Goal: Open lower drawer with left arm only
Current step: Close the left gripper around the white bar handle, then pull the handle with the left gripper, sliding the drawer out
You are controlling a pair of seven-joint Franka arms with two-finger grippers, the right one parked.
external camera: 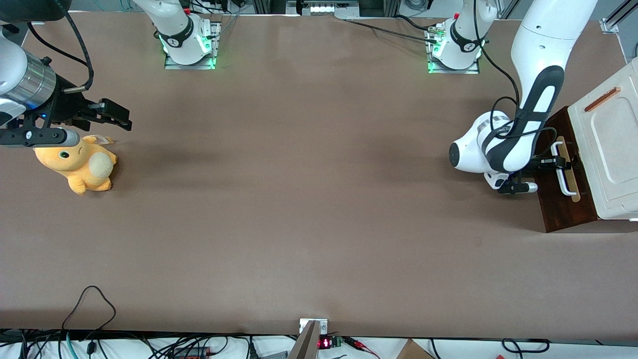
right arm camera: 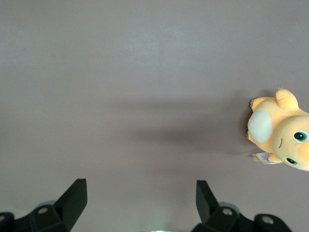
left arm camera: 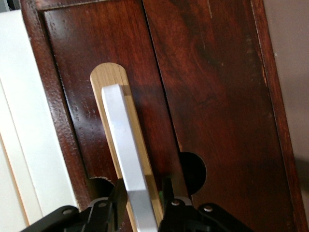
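Toward the parked arm's end, a yellow plush toy (external camera: pixel 79 164) lies well apart from the work, with wide bare brown table (external camera: pixel 309 199) between it and the glossy white left arm (external camera: pixel 536 89). That arm's small black gripper (external camera: pixel 557 162) sits at the white bar handle (left arm camera: pixel 128 159), one finger on each side of the bar, so it looks clenched on it. The handle is on the dark reddish-brown lower drawer (external camera: pixel 563 199), under the cream-white cabinet (external camera: pixel 610 144) at the working arm's end; the bar's long way runs across the pull, and the drawer has open room to slide out toward the middle of the table.
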